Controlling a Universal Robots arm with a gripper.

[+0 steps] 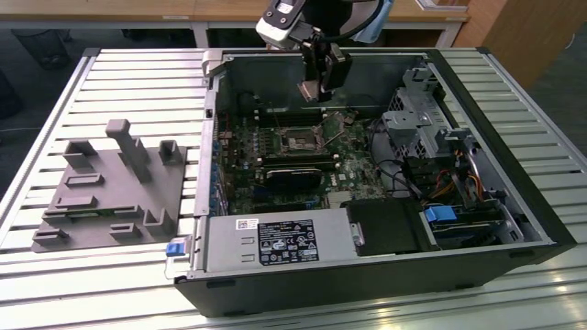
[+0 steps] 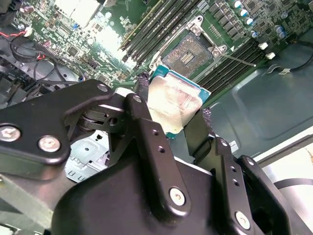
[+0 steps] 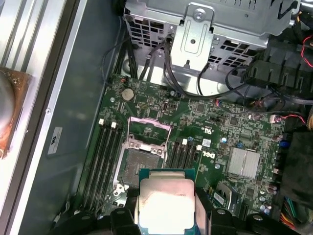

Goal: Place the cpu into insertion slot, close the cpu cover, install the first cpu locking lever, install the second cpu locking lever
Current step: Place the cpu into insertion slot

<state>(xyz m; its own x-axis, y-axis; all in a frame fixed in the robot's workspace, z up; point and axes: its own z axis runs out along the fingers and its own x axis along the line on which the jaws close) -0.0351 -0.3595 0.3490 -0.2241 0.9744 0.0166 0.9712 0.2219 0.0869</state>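
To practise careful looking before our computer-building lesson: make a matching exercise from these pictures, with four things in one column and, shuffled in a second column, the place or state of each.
Things
1. chip
2. socket
3. cover plate
4. grey stand

Place or state
A. swung up, open
B. on the slatted table, outside the computer case
C. gripped in the claw
D. dark centre uncovered, nothing seated in it

Pairs: 1-C, 2-D, 3-A, 4-B
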